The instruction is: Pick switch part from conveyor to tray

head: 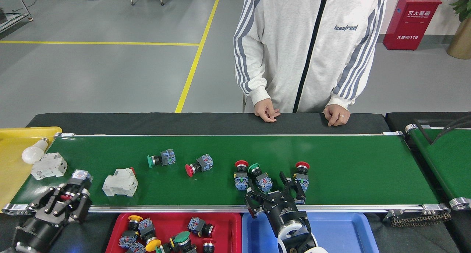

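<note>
The conveyor (349, 172) carries several switch parts: a green-capped one (161, 159), a red one (198, 165), then a red (241, 174), a green (260, 178) and a red (301, 175) close together. My right gripper (265, 186) is open over the belt's near edge, its fingers reaching around the green-capped part of that group. Over the belt's near left corner, my left gripper (70, 194) is shut on a red-button switch part (81, 175). The red tray (176, 215) below the belt holds several switch parts.
Two white breakers (120, 182) (49, 166) lie on the belt's left end. A bulb (33, 152) rests on the yellow tray (14, 172). A blue tray (342, 231) sits beside the red one. A person's hands (266, 113) rest on the far edge. A second belt (441, 161) lies to the right.
</note>
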